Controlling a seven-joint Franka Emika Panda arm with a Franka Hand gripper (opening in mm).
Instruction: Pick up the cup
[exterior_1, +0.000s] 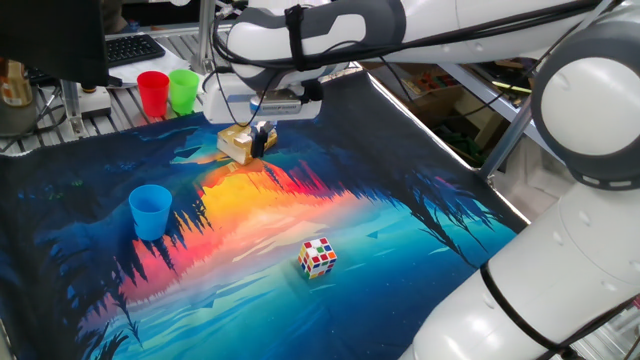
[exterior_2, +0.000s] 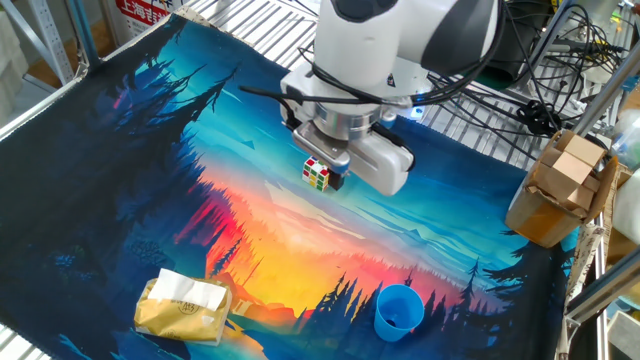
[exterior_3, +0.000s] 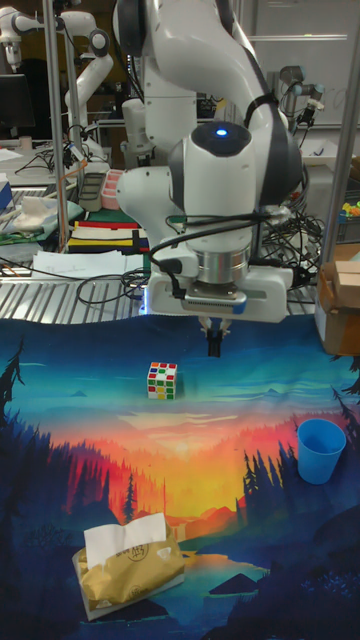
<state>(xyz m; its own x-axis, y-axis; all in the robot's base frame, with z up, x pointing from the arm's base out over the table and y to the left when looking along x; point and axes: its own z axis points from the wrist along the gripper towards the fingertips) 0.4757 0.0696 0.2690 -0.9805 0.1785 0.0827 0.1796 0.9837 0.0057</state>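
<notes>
The light-blue cup (exterior_1: 150, 212) stands upright and alone on the colourful mat; it also shows as the cup (exterior_2: 400, 310) near the mat's front edge and the cup (exterior_3: 320, 450) at the right. My gripper (exterior_1: 262, 136) hangs above the mat, well away from the cup, with its fingers together and nothing between them. In the tall fixed view the gripper (exterior_3: 213, 343) points straight down, above and to the left of the cup. The fingertips show below the hand in the other fixed view.
A puzzle cube (exterior_1: 318, 256) sits mid-mat, also seen as the cube (exterior_3: 162, 380). A tissue pack (exterior_1: 238, 143) lies well away from the gripper. Red cup (exterior_1: 153, 93) and green cup (exterior_1: 184, 90) stand off the mat. A cardboard box (exterior_2: 560, 190) stands at the mat's edge.
</notes>
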